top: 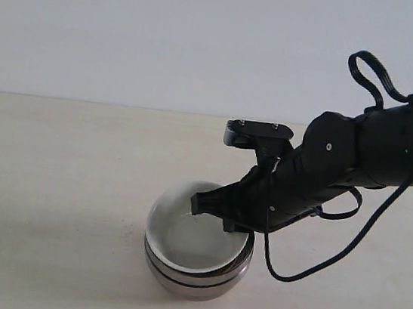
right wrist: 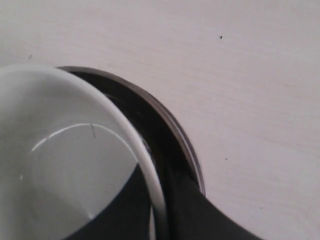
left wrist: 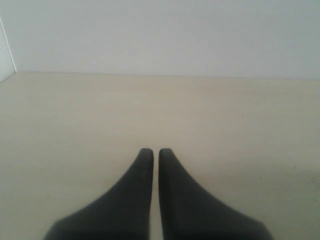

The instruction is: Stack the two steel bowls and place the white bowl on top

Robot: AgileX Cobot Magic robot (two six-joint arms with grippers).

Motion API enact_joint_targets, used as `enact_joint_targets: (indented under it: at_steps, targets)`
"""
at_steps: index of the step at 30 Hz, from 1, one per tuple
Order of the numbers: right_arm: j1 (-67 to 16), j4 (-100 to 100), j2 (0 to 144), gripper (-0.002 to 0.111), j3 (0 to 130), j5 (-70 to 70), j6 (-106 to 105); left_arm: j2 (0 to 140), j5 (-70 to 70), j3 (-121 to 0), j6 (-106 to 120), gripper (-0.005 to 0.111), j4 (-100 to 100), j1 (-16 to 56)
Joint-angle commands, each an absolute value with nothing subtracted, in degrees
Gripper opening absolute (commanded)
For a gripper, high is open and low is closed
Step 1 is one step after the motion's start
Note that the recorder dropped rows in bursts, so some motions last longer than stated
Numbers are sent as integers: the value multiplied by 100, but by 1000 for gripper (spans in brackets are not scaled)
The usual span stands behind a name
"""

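Pinching the white bowl's point(top: 184, 235) rim, one finger inside and one outside, the right end effector point(top: 214, 209) holds it nested in the stacked steel bowls point(top: 194, 281). The left end effector point(left wrist: 156, 152) hangs nearly closed, empty, over pale bare worktop point(top: 51, 180); a plain light wall point(top: 169, 35) stands behind.

The pale tabletop point(top: 51, 180) lies open left of and before the stacked shiny round steel bowls point(top: 198, 279). The black right pincer point(top: 214, 213), clamping the glossy cream-white bowl point(top: 181, 235) at its rim, blocks their right side.
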State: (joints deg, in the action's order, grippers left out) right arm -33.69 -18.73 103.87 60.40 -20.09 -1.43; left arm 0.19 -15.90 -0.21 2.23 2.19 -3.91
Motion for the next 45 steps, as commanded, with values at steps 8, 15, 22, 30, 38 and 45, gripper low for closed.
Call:
enact_joint_targets:
  at_steps: [8,15,22,30,38,45]
  targets:
    - [-3385,-1874,10371,47,6066,-1828,-247,0,-1589,0,259,4,202,-405]
    - [-3385,-1874,10371,43,6066,-1699,-323,0,-1589,0,259,4,202,-405]
    - [-3385,-1874,10279,43,6066,-1545,-465,0,-1589,0,259,4,202,-405]
    - [-3385,-1863,10059,43,6066,-1330,-810,0,-1589,0,259,4,202,-405]
    - [-3385,-1850,9899,43,6066,-1288,-993,0,-1589,0,259,4,202,-405]
    - [-3385,-1850,9728,43,6066,-1205,-1042,0,-1589,0,259,4,202,-405]
